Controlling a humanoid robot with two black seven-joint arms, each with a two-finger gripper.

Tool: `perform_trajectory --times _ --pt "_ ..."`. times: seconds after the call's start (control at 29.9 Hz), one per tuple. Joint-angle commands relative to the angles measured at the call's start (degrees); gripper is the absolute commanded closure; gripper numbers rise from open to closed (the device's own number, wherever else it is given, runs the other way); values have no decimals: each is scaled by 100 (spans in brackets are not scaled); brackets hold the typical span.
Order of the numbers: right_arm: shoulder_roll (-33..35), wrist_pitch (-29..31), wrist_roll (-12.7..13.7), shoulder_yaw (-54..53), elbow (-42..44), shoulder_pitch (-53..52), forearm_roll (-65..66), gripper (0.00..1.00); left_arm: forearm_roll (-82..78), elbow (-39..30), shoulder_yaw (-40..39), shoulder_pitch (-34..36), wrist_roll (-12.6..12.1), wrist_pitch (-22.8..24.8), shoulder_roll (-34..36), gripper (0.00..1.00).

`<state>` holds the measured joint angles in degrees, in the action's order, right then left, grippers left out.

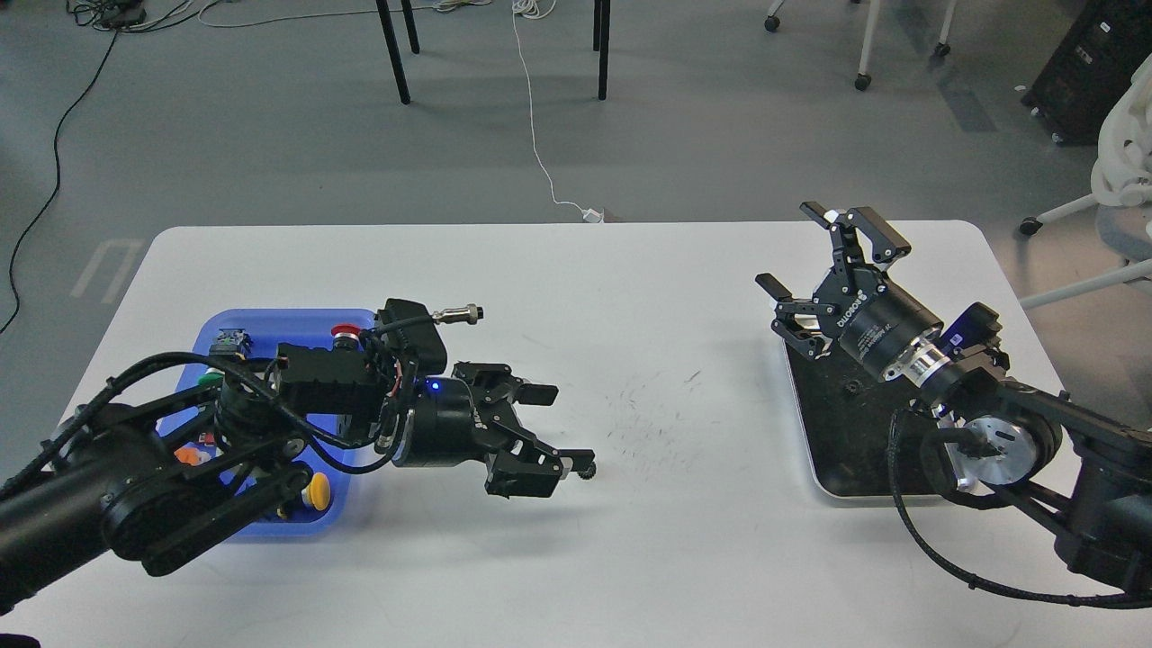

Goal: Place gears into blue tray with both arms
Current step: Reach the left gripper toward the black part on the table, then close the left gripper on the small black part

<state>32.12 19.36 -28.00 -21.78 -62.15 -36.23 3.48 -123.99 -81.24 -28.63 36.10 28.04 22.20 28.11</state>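
Note:
One small black gear (588, 469) lies on the white table near the middle. My left gripper (560, 427) reaches in from the left and is open, its near fingertip overlapping the gear in the picture; whether they touch is unclear. Nothing is clamped between its fingers. The blue tray (270, 319) sits at the left, largely covered by my left arm. My right gripper (796, 248) is open and empty, raised over the far left corner of the steel tray.
The steel tray (841, 463) with its dark inside stands at the right under my right arm. Push-buttons with red (344, 332) and yellow (316, 490) caps lie in the blue tray. The table's far edge borders open floor with chair legs.

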Motion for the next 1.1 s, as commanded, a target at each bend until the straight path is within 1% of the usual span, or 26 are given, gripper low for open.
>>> perform_trajectory --times 0.0,0.1,0.17,0.27,0.4,0.6,0.74,0.87,1.0,1.07 --pt "49 146 0 -133 10 186 -233 3 -101 301 611 554 -4 21 -104 2" --pt "75 568 0 -142 97 344 -400 3 -101 450 1192 907 -4 13 -104 2" --pt "75 840 0 -151 325 432 -401 3 -101 565 1508 1118 -4 13 -130 2" --pt "75 864 0 -151 589 485 -418 3 -101 845 1965 1478 -4 13 -340 2" --pt "119 864 0 -212 608 520 -418 3 -101 1258 2326 1681 -4 -14 -578 3" --pt "163 864 0 -248 599 547 -418 3 -101 1742 2573 1742 -4 -31 -1026 5" --pt "163 864 0 -239 599 547 -409 3 -101 1901 2582 1769 -4 -31 -1290 10" --pt "163 864 0 -239 599 547 -409 3 -101 1945 2591 1778 -4 -22 -1404 23" --pt "163 864 0 -239 590 556 -409 3 -101 1980 2599 1778 -4 -31 -1405 44" --pt "163 864 0 -230 590 556 -409 3 -101 2015 2634 1778 -4 -31 -1396 51"
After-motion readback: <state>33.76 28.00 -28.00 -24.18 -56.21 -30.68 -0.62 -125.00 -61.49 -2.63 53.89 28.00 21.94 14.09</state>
